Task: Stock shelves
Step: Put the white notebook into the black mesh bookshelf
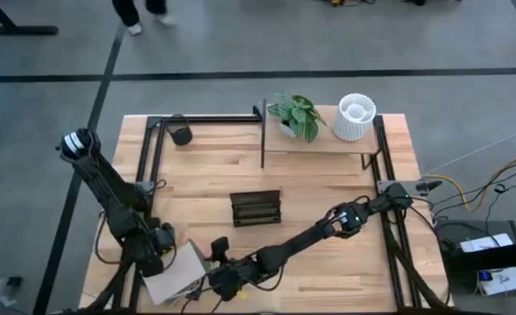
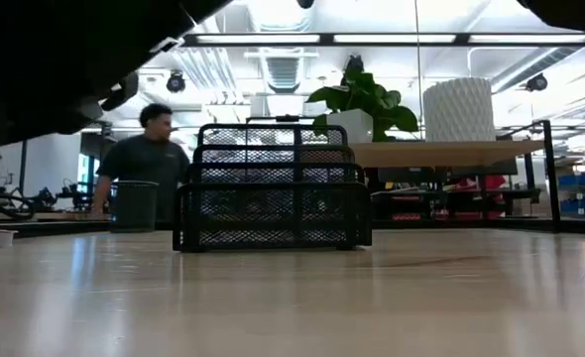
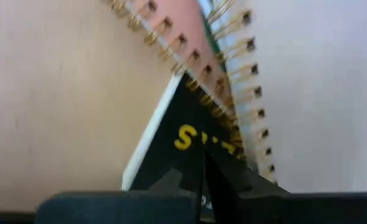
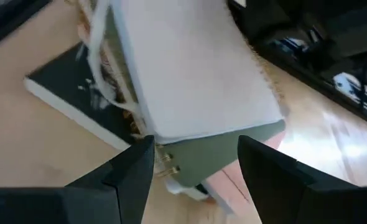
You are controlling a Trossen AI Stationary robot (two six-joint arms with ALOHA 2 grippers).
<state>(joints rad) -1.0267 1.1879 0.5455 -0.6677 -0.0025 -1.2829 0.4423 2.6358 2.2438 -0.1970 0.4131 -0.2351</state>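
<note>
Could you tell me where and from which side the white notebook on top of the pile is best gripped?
Grip the white notebook by its free edge opposite the wire spiral, coming in level from the right hand, whose open fingers now face its short end; the coils would likely slip.

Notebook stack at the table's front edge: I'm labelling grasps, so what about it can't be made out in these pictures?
- High view: both arms overlap the notebook stack, so its books cannot be counted.
- Low view: the stack is out of sight.
- Left wrist view: the left gripper cuts off the black book's yellow title.
- Right wrist view: the fingers' inner faces are hidden, so whether the open right gripper touches the stack is unclear.
</note>
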